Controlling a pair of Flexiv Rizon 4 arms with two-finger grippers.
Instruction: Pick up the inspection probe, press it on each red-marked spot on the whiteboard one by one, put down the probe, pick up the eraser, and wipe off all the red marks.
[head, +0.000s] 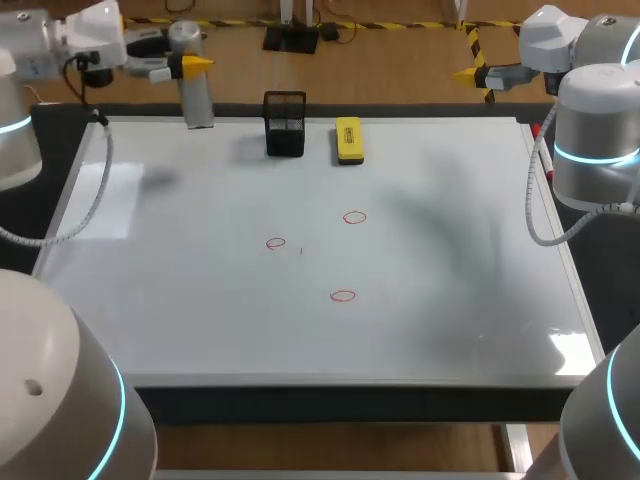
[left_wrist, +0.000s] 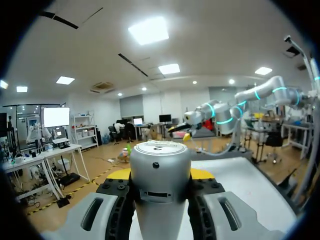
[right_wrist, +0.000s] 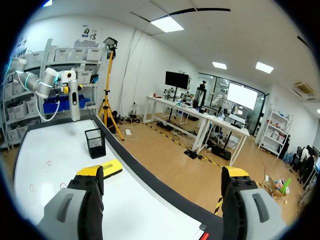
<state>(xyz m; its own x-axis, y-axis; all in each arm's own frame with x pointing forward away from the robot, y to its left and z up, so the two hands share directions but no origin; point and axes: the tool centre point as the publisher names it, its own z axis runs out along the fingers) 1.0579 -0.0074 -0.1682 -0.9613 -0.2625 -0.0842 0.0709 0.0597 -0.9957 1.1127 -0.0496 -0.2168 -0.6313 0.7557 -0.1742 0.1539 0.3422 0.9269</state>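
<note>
Probe (left_wrist: 160, 170) looks hard and slippery; your left gripper (head: 190, 66) squeezes it near its fat top. Your right gripper (right_wrist: 162, 174) stands wide apart, empty.

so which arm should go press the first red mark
Left. The left fingers hold the probe upright at the whiteboard's far left edge, ready to press. The right fingers are open and empty, out past the far right corner.

Bright, even light falls from ceiling panels (left_wrist: 148, 30). White glare patches lie on the whiteboard (head: 200, 300) at its left side and near-right corner. My arms (head: 590, 130) cast soft grey shadows across it.
</note>
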